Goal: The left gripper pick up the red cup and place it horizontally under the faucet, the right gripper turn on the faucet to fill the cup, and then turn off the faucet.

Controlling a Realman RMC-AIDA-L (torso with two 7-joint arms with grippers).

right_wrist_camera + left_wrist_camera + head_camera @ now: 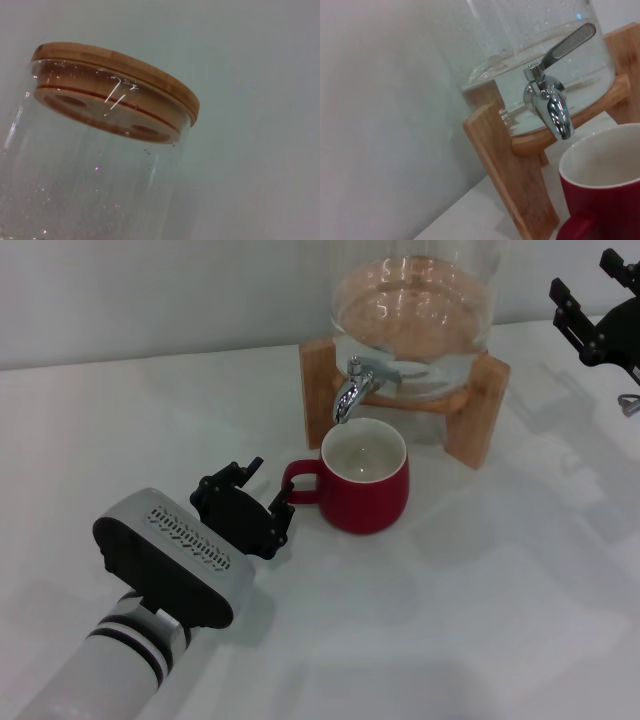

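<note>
Under the faucet (pixel 352 390): red cup (pixel 365 485) upright on the table, handle pointing left.
Left gripper (pixel 255 495): fingers apart, just beside the handle.
Right gripper (pixel 592 312): far right, raised; fingers part open.
Handling: glossy ceramic, rigid, probably slippery, breakable; handle offers the likeliest hold.

a glossy red ceramic mug (pixel 365 485) with a white inside, a shiny chrome spigot (pixel 352 388), a clear glass jar (pixel 412 300) in a light brown wooden stand (pixel 472 410), a white table (pixel 480 600).
</note>
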